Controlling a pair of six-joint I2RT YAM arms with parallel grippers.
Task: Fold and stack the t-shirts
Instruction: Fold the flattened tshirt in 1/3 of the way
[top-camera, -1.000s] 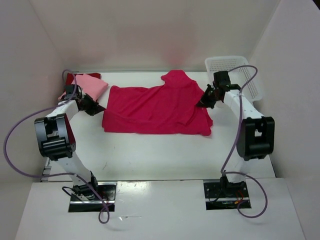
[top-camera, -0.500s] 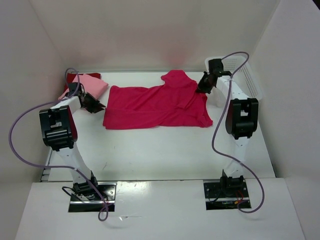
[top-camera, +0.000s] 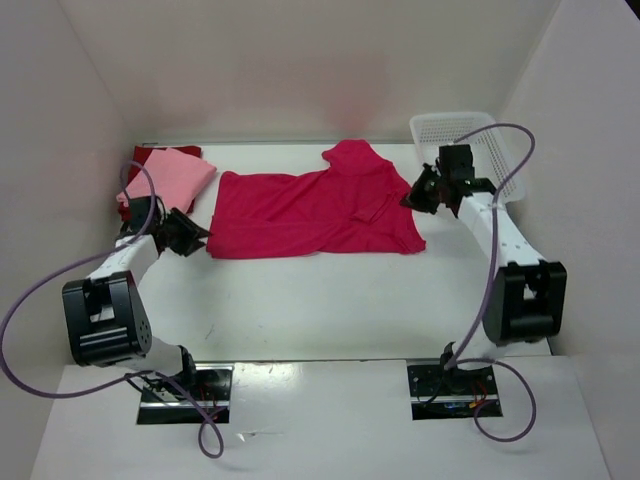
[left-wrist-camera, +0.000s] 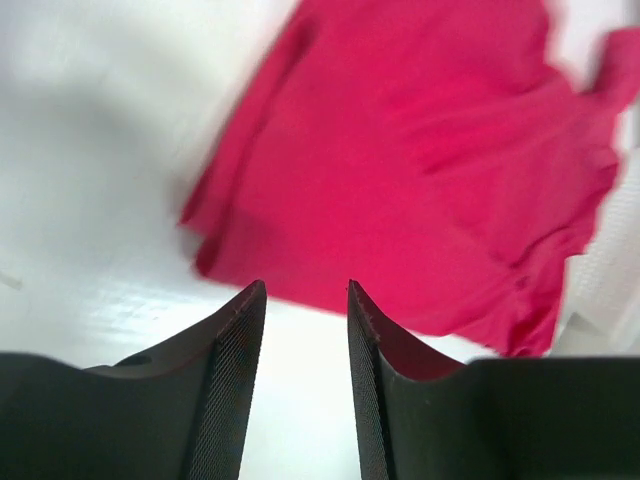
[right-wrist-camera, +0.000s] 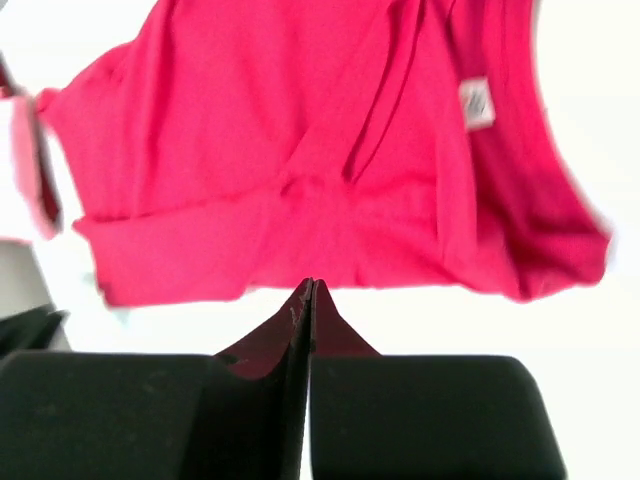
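Observation:
The crimson-magenta t-shirt (top-camera: 310, 210) lies spread flat across the back middle of the table, a sleeve pointing toward the back wall. It also fills the left wrist view (left-wrist-camera: 420, 170) and the right wrist view (right-wrist-camera: 300, 170), where its white label (right-wrist-camera: 477, 102) shows. A folded light pink t-shirt (top-camera: 172, 175) rests on the dark red t-shirt (top-camera: 148, 155) at the back left. My left gripper (top-camera: 192, 236) (left-wrist-camera: 305, 292) stands open and empty just off the crimson shirt's left edge. My right gripper (top-camera: 415, 198) (right-wrist-camera: 311, 285) is shut on nothing, beside the shirt's right edge.
A white lattice basket (top-camera: 492, 145) stands at the back right corner, behind the right arm. White walls close in the table on three sides. Bare white tabletop (top-camera: 330, 310) runs between the shirt and the arm bases.
The left gripper has opened and moved toward the near side, still beside the shirt's left edge. The right gripper swung to the back and returned. The shirt's near edge now lies straighter and farther back.

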